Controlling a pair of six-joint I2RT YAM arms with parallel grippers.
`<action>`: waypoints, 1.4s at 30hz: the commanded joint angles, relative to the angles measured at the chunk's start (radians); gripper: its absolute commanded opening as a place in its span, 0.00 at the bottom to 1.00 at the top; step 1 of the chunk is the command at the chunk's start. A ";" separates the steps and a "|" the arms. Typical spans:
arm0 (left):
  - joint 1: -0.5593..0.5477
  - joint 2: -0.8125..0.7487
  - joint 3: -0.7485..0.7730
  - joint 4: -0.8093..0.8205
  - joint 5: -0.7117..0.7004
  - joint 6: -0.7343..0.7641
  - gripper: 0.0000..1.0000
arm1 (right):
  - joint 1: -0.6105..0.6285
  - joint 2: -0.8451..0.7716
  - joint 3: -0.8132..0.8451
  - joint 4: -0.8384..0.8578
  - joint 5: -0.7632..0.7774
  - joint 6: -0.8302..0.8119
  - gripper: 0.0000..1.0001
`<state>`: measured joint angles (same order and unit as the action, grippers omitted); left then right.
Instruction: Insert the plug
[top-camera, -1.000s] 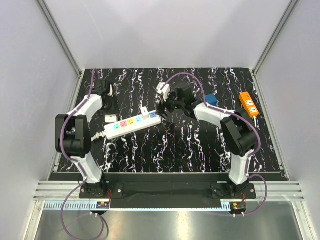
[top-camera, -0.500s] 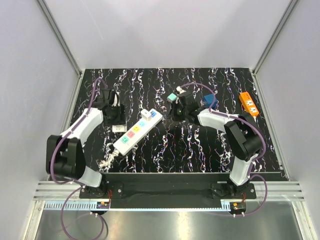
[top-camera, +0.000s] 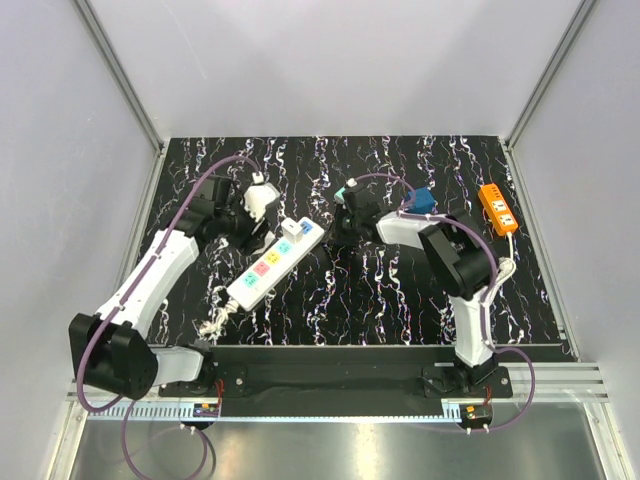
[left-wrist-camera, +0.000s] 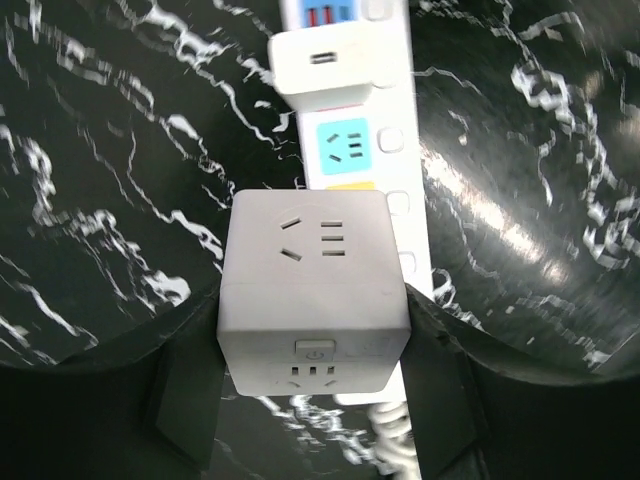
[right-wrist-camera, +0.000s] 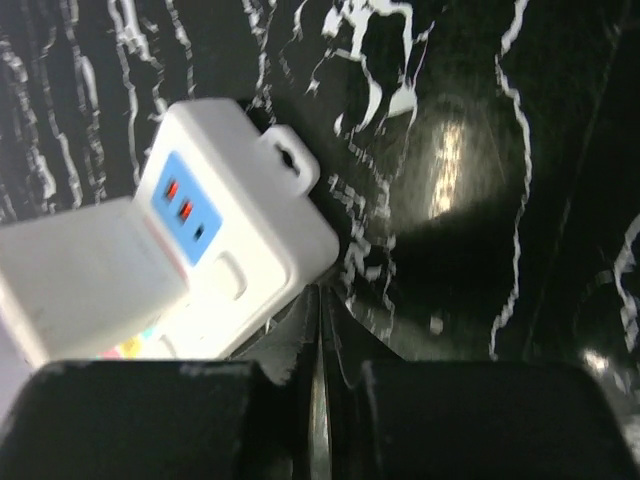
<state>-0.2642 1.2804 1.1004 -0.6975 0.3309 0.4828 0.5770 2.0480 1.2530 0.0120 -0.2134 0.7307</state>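
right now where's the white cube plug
Top view, left of centre: the white cube plug sits in the left hand, beside the power strip.

Setting: robotics lab, enclosed test cell.

Evidence:
- Plain pale wall panels (top-camera: 330, 60) on three sides, framed in aluminium profiles (top-camera: 118, 75).
- A table (top-camera: 380, 300) with a black, white-veined top fills the enclosure.
- Two white-and-black arms, the left arm (top-camera: 155, 275) and the right arm (top-camera: 460, 257), are bolted to a black base plate (top-camera: 330, 377) at the near edge.
- Purple cables (top-camera: 531, 388) loop from the bases and run up along the links.
- Small circuit boards (top-camera: 205, 407) hang at the front.
- Slotted aluminium rail (top-camera: 100, 380) and bare sheet metal (top-camera: 330, 450) lie in front of the base plate.
- Loose electrical hardware lies on the table: a white power strip (top-camera: 272, 263) and an orange power strip (top-camera: 497, 208).
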 joint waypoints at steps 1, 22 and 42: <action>0.002 -0.052 0.001 0.029 0.176 0.360 0.00 | 0.007 0.070 0.161 -0.004 -0.023 -0.017 0.09; 0.036 0.306 0.300 -0.367 -0.031 0.872 0.00 | -0.078 -0.129 -0.100 0.175 -0.191 -0.122 0.12; -0.041 0.402 0.228 -0.293 -0.137 0.904 0.00 | -0.080 -0.247 -0.187 0.178 -0.198 -0.145 0.17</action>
<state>-0.2955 1.6787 1.3151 -1.0206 0.2249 1.3582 0.4953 1.8542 1.0691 0.1478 -0.4065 0.5983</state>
